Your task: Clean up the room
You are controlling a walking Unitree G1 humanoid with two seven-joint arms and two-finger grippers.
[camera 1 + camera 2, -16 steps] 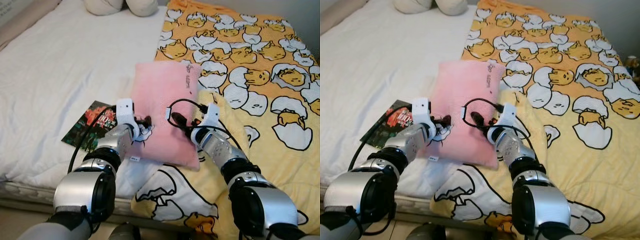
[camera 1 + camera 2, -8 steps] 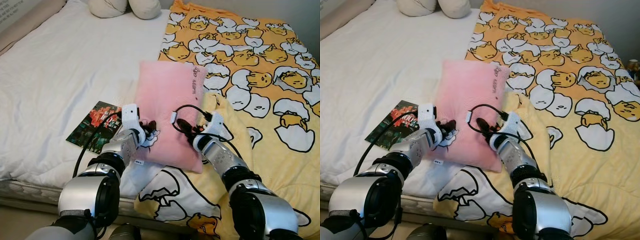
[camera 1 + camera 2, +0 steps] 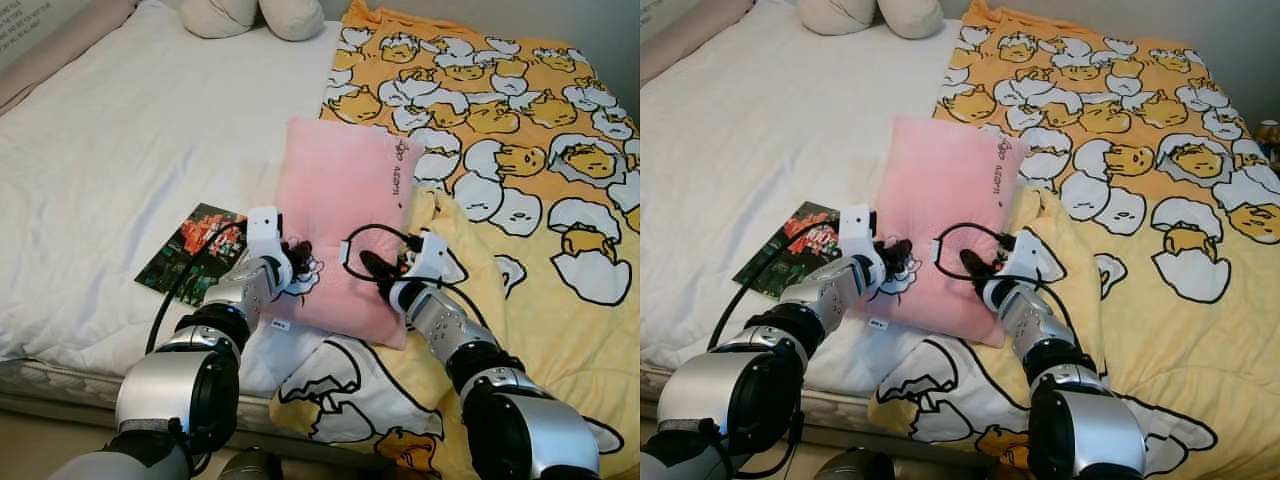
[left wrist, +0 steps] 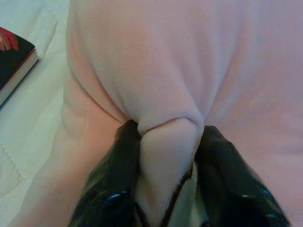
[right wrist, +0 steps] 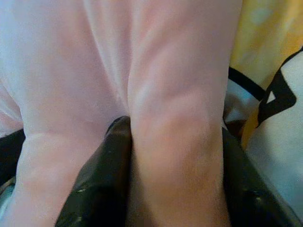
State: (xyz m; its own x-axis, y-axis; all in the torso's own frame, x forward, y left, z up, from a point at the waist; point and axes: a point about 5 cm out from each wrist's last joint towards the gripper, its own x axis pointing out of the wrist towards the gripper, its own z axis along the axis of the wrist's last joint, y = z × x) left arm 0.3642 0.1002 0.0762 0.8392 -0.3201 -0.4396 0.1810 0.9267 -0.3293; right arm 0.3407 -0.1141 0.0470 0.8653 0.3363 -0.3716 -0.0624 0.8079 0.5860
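At frame centre, the pink pillow [image 3: 340, 220] is being pinched by the left gripper [image 3: 297, 256] and right gripper [image 3: 372, 267], fingers clamped on folds at both sides, apparently for a level lift.

The bed [image 3: 120, 130] is covered by a white sheet [image 3: 150, 100]. An orange and yellow blanket [image 3: 520, 130] printed with egg characters lies over the bed's right half and hangs off the near edge. A pink pillow [image 3: 345, 190] lies on the sheet, its right edge touching the blanket. A book [image 3: 190, 245] with a dark red-and-green cover lies flat on the sheet just left of the pillow. Two cream cushions [image 3: 255, 15] rest at the far end of the bed.
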